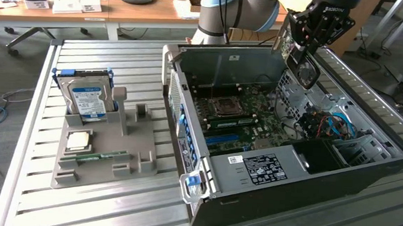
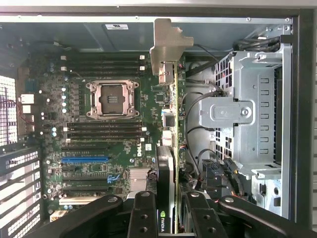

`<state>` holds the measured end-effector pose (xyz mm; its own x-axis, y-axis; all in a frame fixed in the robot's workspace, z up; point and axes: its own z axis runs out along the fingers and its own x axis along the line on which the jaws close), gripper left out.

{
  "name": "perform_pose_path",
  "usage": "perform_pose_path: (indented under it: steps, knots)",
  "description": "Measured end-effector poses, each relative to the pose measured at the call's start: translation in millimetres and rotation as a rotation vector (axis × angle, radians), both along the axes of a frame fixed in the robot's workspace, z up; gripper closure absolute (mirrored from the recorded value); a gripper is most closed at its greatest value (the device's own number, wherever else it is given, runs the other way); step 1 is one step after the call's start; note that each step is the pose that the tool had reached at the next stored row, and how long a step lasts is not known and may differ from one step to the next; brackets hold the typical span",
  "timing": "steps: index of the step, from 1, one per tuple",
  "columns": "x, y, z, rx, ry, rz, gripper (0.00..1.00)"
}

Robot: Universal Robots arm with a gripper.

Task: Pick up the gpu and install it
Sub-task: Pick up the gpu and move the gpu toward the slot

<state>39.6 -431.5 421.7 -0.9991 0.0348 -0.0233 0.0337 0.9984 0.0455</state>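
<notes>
Item, gpu (image 1: 305, 72): you had it clamped edge-on in your gripper (image 1: 300, 43), hanging over the open computer case (image 1: 211, 62), above its motherboard (image 1: 236, 115); pick-up was done, seating in a slot was not yet, by my judgement.

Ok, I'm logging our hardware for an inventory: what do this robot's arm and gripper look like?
The arm is a thick silver-grey tube with rounded light blue joint caps. The gripper is black, with white lettering on its body. Its fingers are black jointed links with round pins.
</notes>
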Motion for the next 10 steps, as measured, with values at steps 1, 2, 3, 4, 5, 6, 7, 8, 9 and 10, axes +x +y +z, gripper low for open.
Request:
perform_pose_path:
  steps: [1, 2, 3, 4, 5, 6, 7, 8, 9, 10]
  knots:
    - [0.9, 0.0, -0.1, 0.0002, 0.0001, 0.000, 0.73]
    - [1.8, 0.0, -0.1, 0.0001, 0.0000, 0.000, 0.73]
    - [2.3, 0.0, -0.2, -0.0001, 0.0000, 0.000, 0.73]
    - [2.5, 0.0, -0.5, -0.0001, 0.0000, 0.000, 0.73]
    - [2.5, -0.1, -1.3, -0.0001, 0.0001, 0.000, 0.73]
    - [2.5, -0.1, -2.7, 0.0000, 0.0000, 0.000, 0.73]
    - [2.5, -0.1, -4.5, 0.0000, 0.0000, 0.000, 0.73]
    - [2.6, 0.0, -6.2, 0.0000, 0.0000, 0.000, 0.73]
    - [2.6, 0.0, -7.1, 0.0000, 0.0000, 0.000, 0.73]
    - [2.6, 0.0, -7.1, -0.0001, 0.0000, 0.000, 0.73]
